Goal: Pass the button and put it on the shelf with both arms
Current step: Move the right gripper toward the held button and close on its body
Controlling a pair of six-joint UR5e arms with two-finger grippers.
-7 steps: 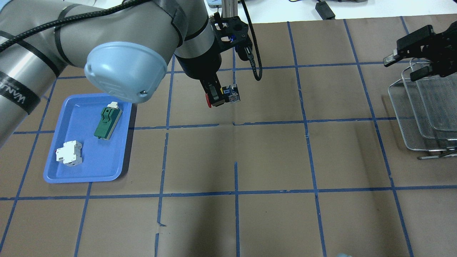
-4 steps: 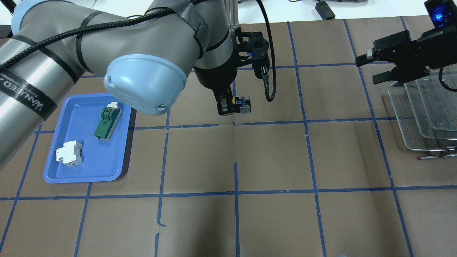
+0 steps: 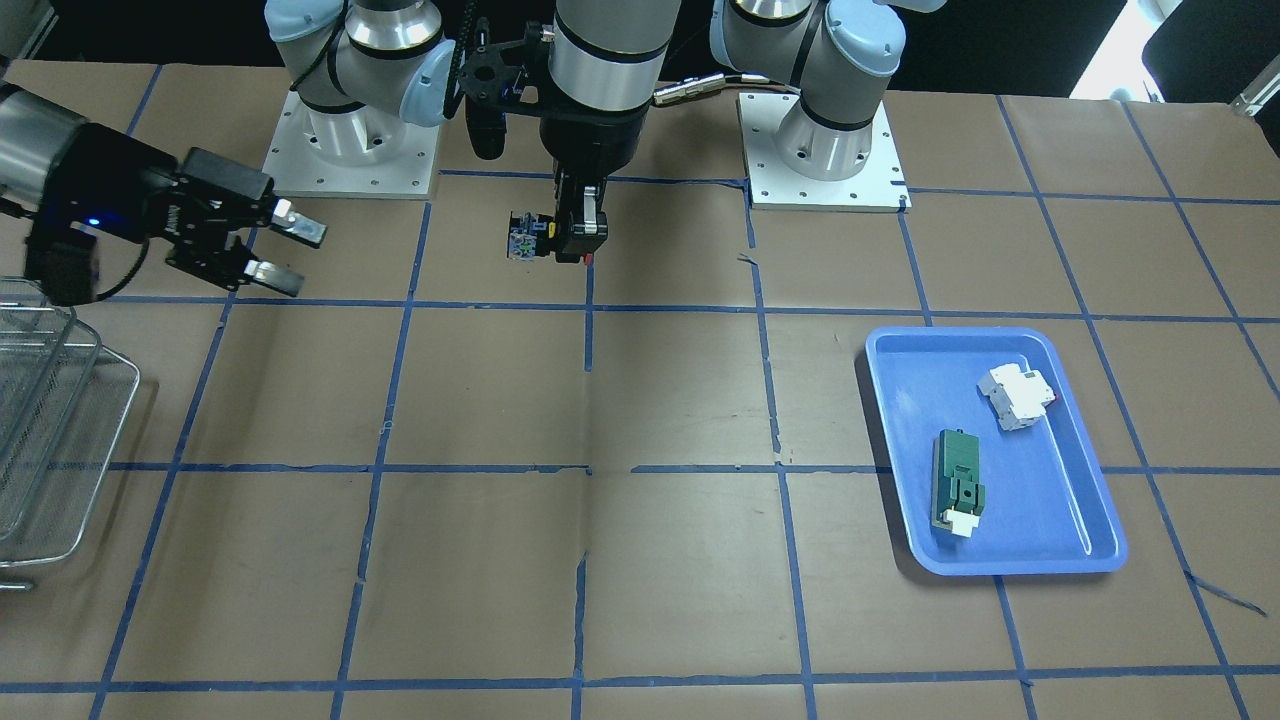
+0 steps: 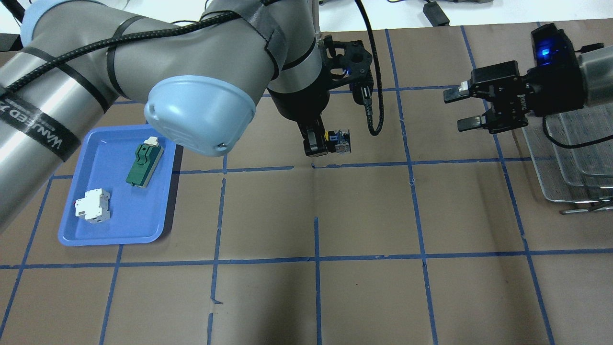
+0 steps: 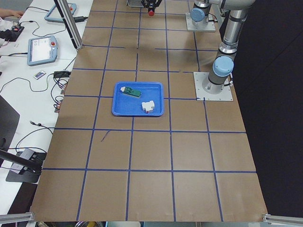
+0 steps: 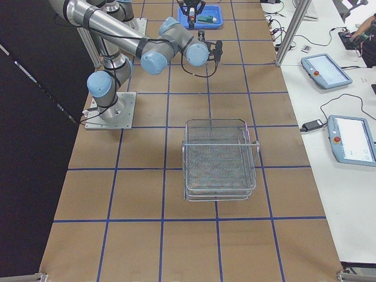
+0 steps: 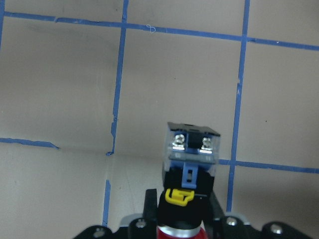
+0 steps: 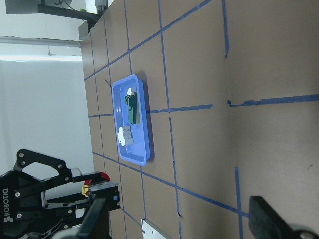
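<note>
Button (image 4: 339, 139) in left fingers (image 4: 312, 142) | right fingers (image 4: 471, 123) spread, apart | tray (image 4: 119, 201) aside

Red-capped yellow-collared button (image 7: 190, 167), blue tray (image 4: 136, 215), silver mesh shelf (image 6: 220, 154), blue-gridded brown table (image 4: 364, 211)

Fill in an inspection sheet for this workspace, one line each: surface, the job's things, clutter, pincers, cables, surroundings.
Surface: table covered in brown paper with a blue tape grid; some tape is torn.
Job's things: button held over the table's middle; shelf stands at the robot's right end, with nothing seen on it.
Clutter: blue tray holding a green block and a white breaker.
Pincers: left pincer shut on the button; right pincer open, empty, pointing toward the button but apart from it.
Cables: black cable loops beside the left wrist.
Surroundings: two pendants on the white bench beside the table.
</note>
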